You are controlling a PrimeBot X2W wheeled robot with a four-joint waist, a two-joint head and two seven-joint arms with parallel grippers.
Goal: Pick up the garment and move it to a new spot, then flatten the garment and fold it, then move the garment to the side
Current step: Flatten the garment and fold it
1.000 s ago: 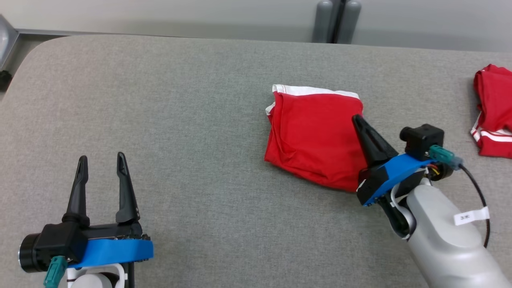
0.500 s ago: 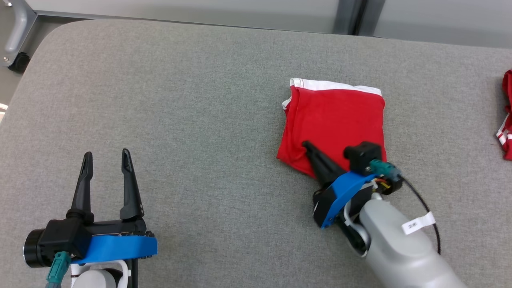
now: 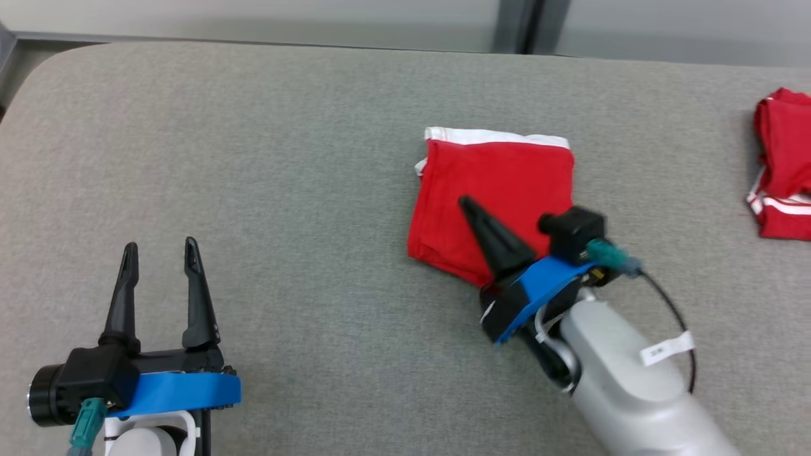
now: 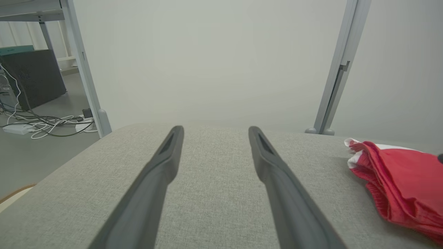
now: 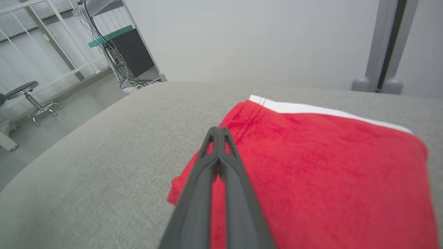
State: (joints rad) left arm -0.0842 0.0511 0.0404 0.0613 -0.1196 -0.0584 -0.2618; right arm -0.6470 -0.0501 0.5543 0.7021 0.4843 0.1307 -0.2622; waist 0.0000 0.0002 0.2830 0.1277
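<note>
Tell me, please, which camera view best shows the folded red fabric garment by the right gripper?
The head view: the red garment shows nearly whole. The right wrist view crops it behind the shut right gripper; the left wrist view catches one end.

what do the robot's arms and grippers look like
Both the left gripper and right gripper: two long tapered black fingers on a blue bracket, black camera, teal plug. Right forearm pale grey, with black cable and white tag.

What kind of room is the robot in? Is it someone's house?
Probably a robot lab or workshop, not a home: loose cables trail across a bare floor, a dark equipment cabinet stands nearby, and a red garment lies on a grey padded table.
</note>
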